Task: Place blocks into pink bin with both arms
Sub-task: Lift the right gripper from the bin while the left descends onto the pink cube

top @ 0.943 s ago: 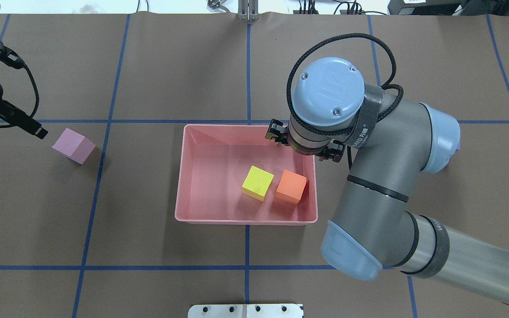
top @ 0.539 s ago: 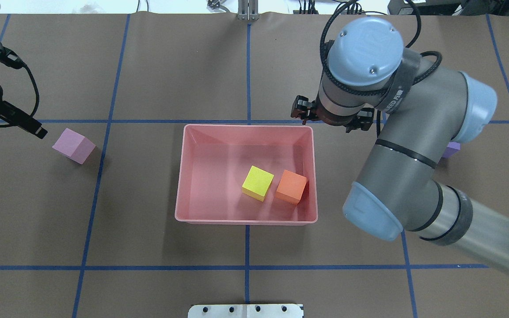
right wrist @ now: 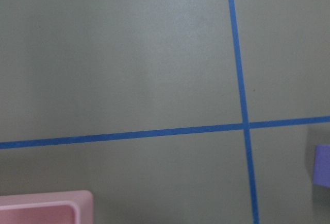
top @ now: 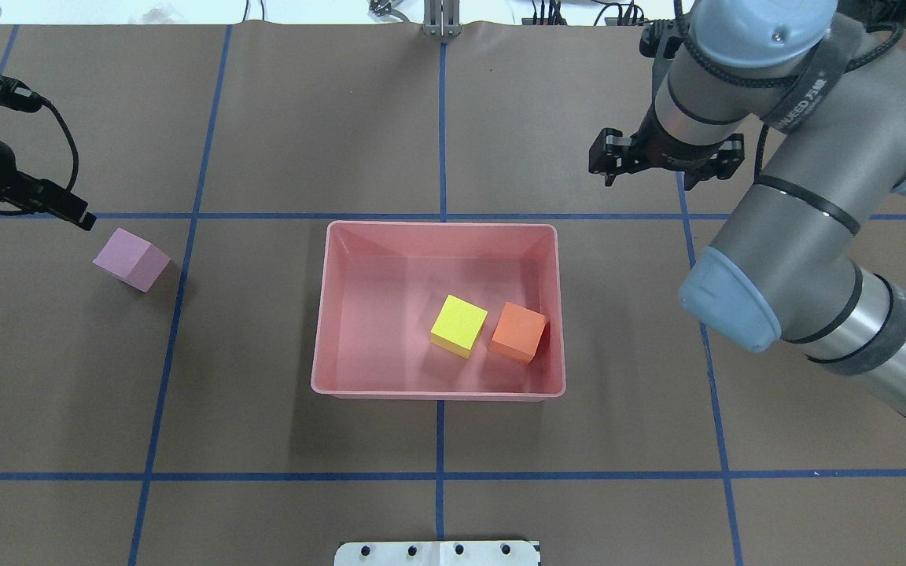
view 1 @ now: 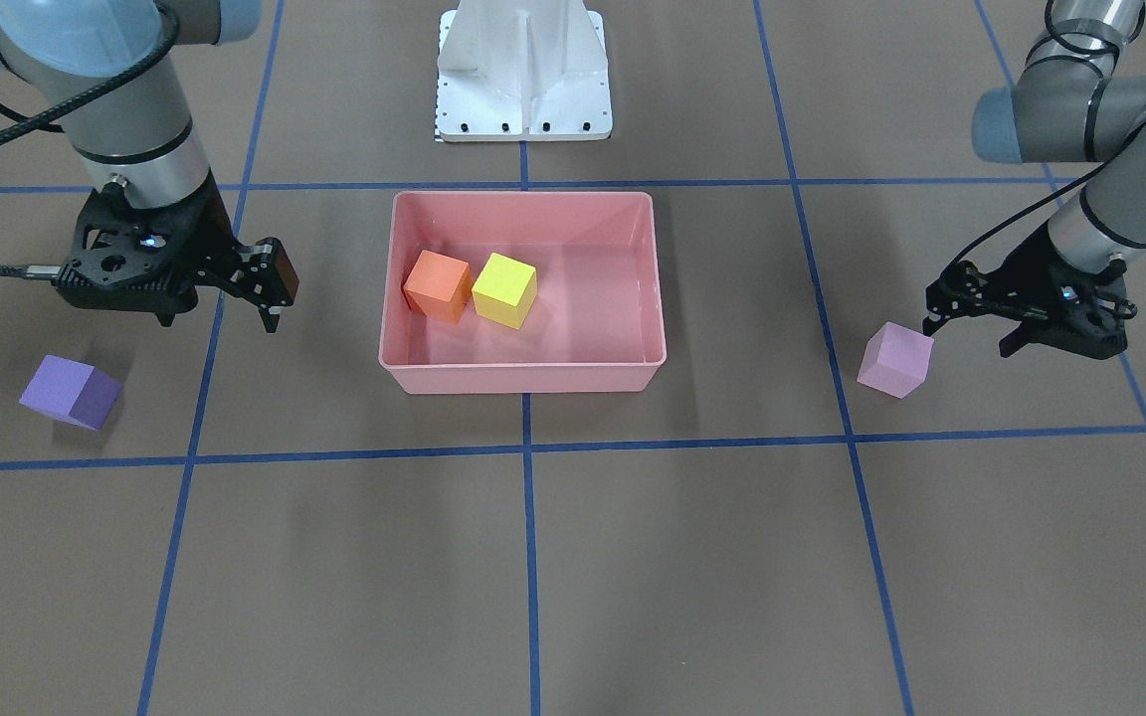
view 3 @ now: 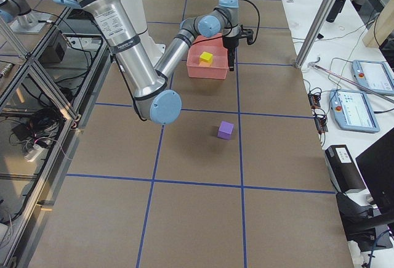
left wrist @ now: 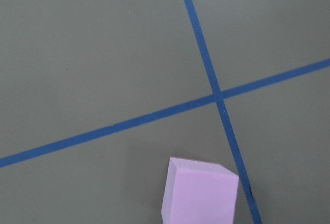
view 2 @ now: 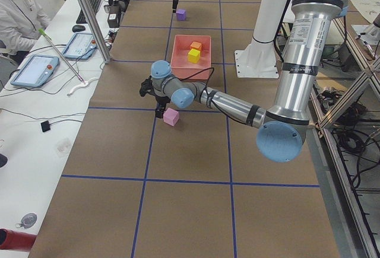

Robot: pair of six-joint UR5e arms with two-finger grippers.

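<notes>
The pink bin [view 1: 521, 379] [top: 437, 391] stands mid-table and holds the orange block [view 1: 437, 285] [top: 517, 332] and the yellow block [view 1: 504, 289] [top: 458, 325] side by side. The pale pink-lilac block [view 1: 894, 360] [top: 131, 259] [left wrist: 201, 190] lies on the table. My left gripper [view 1: 976, 333] [top: 44, 206] is open and empty, one fingertip just beside that block. The purple block [view 1: 70, 392] [view 3: 225, 130] [right wrist: 323, 164] lies on the table, hidden by my arm in the overhead view. My right gripper [view 1: 220, 308] [top: 665, 161] is open and empty, between bin and purple block, beyond the bin's far right corner.
The white pedestal base [view 1: 523, 70] [top: 437, 553] stands at the robot's table edge. Blue tape lines grid the brown table cover. An operators' bench with tablets [view 2: 35, 71] [view 3: 369, 77] and metal posts [view 2: 89, 15] runs along the far side.
My right gripper has moved from over the bin's far right corner out to the far right, empty. My left gripper has shifted slightly farther. The blocks have not moved.
</notes>
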